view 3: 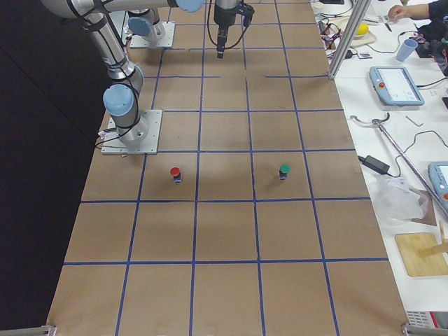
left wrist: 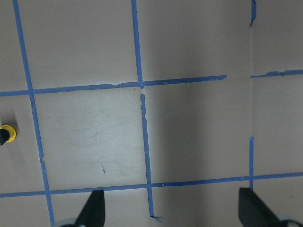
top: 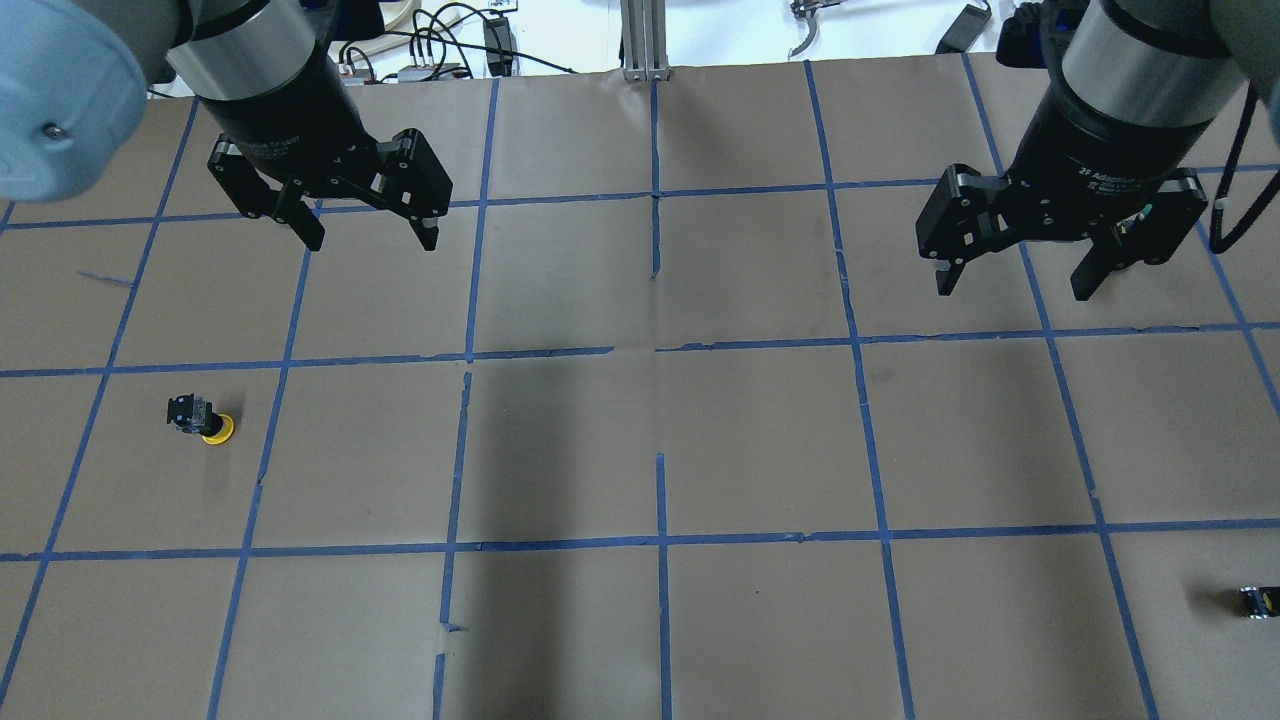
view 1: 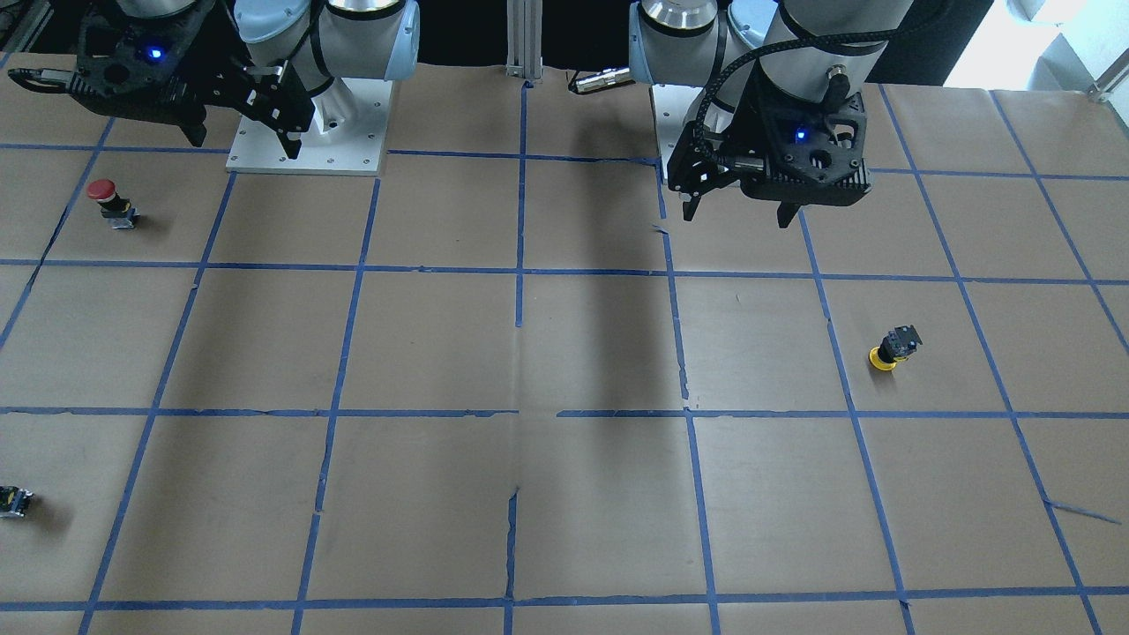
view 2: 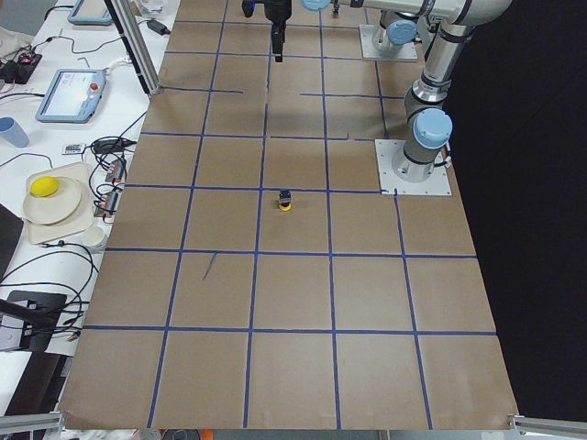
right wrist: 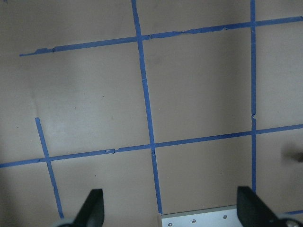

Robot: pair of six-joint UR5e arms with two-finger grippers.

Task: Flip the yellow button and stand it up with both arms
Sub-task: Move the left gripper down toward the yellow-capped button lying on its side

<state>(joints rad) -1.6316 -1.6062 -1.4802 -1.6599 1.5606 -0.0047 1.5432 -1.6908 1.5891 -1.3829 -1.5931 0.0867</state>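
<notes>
The yellow button (view 1: pixel 893 348) lies tipped over on the brown paper, its yellow cap against the table and its black body raised. It also shows in the overhead view (top: pixel 203 420), in the exterior left view (view 2: pixel 286 200), and at the left edge of the left wrist view (left wrist: pixel 6 134). My left gripper (view 1: pixel 736 216) (top: pixel 372 240) (left wrist: pixel 173 210) hangs open and empty above the table, nearer the robot base than the button. My right gripper (view 1: pixel 243 143) (top: pixel 1015 288) (right wrist: pixel 171 210) is open and empty, high over the other half of the table.
A red-capped button (view 1: pixel 110 201) (view 3: pixel 175 173) stands on my right side. A green-capped button stands well in from the table edge there. It shows in the exterior right view. The arms' white base plates (view 1: pixel 309 150) sit at the table's robot edge.
</notes>
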